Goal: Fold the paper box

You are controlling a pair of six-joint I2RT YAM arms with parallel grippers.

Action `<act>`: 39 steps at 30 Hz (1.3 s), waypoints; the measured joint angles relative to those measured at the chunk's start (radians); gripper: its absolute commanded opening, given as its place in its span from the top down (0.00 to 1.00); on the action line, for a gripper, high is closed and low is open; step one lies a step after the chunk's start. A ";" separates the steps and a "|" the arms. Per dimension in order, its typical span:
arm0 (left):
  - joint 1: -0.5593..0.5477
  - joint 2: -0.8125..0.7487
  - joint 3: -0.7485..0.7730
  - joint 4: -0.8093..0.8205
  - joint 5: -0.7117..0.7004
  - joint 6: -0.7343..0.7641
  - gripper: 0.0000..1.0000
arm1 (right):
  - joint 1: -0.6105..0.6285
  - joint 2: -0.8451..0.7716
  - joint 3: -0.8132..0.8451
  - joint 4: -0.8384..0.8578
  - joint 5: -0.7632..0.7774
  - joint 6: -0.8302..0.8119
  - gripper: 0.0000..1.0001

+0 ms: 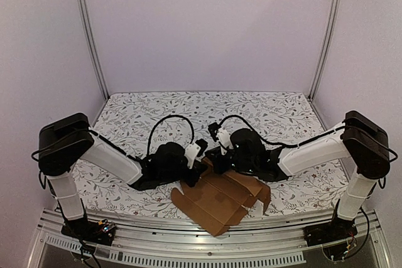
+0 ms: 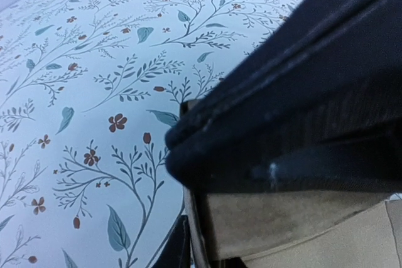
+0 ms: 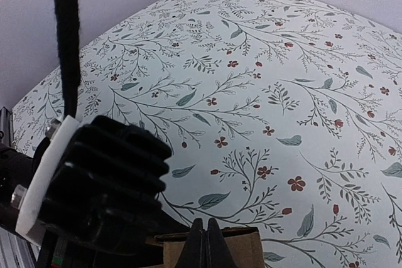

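Top external view puts the paper box [image 1: 217,202] low in the middle of the floral tablecloth [image 1: 157,111], just ahead of the aluminium rail [image 1: 188,230] and between my 2 arms. It is plain brown cardboard with no print, a die-cut sheet lying mostly flat and turned on a diagonal, with 1 corner pointing at the rail. Crease lines split it into several panels. There are notched tabs along its left edge, and a darker flap stands up at its right end.

Both grippers meet over the sheet's far edge. The left gripper [image 1: 196,162] reaches in from the left and the right gripper [image 1: 215,160] from the right, close beside each other.

On the right wrist camera, the right gripper [image 3: 205,243] has its fingertips [image 3: 198,246] pressed together with only a thin seam between them. A strip of the box [image 3: 235,243] runs across behind them on both sides. I cannot tell whether any cardboard is pinched in that seam. A black ribbed housing [image 3: 107,174] with a white plate fills the lower left, and a black cable [image 3: 66,42] hangs down at the upper left.

On the left wrist camera, a large black body [image 2: 301,105] covers the right side. Tan cardboard [image 2: 276,218] shows beneath it, its edge standing upright against the cloth. I cannot tell from this view whether the left fingers are apart or together.
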 measured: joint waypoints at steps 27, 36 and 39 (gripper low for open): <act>0.000 0.013 -0.049 0.055 0.034 -0.053 0.78 | 0.087 0.006 -0.036 0.064 0.121 0.025 1.00; 0.000 0.013 -0.083 0.093 0.036 -0.068 0.78 | 0.121 0.016 -0.023 0.046 0.177 0.044 1.00; 0.000 0.013 -0.091 0.104 0.038 -0.074 0.77 | 0.133 0.022 -0.017 0.032 0.195 0.048 1.00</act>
